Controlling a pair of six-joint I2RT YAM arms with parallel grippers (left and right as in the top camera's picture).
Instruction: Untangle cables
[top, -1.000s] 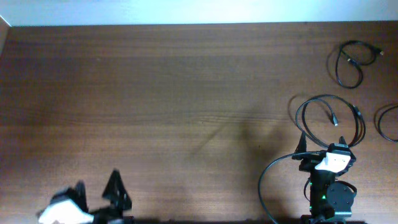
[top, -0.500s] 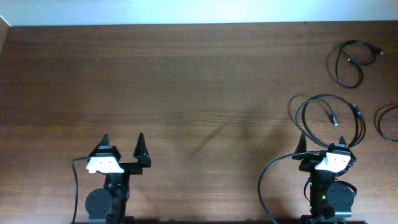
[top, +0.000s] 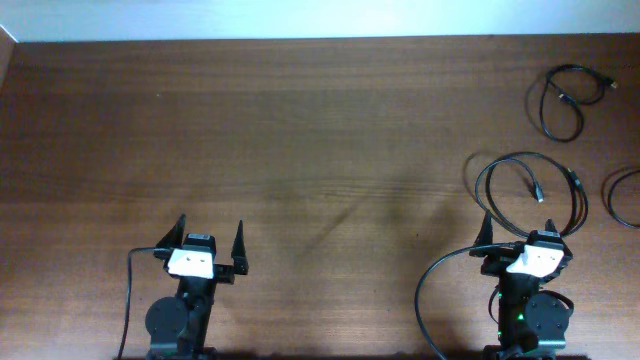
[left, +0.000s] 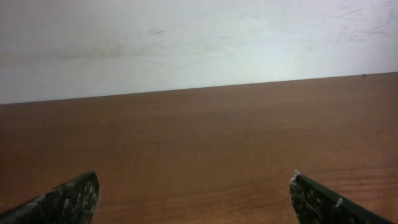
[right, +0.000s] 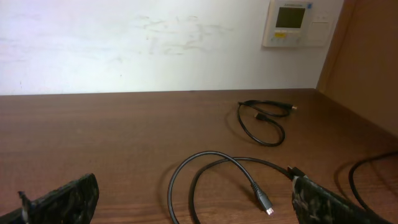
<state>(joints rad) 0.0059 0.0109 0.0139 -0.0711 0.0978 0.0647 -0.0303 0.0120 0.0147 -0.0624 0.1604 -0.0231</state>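
1. Both arms sit at the near edge of the brown wood-grain counter (top: 300, 130). Neither one is touching anything, so to me this reads as a ready pose, not mid-job.
2. The left hand (top: 211, 236) is spread wide and holds nothing. Its wrist view shows only bare wood and white wall, so there's nothing on that side for it to work on.
3. The right hand (top: 529, 234) is also fully released and empty. It points straight at the thin black cord coiled in a loose double loop (top: 524, 155), which lies just in front of its fingertips with a small plug end resting inside the ring. I'd guess the arm is lined up like that because this coil is the easiest thing to reach.
4. The small black cord folded into a narrow loop (top: 562, 98) lies near the far right corner, well apart from the big coil.
5. A third black cord arc (top: 608, 195) pokes in at the right edge of the counter. Most of it is cut off, so I can't tell its shape.
6. None of the three cords touch each other. My read is they're spread out like that on purpose, so the untangling looks mostly done. The double loop is the only one that might need straightening.
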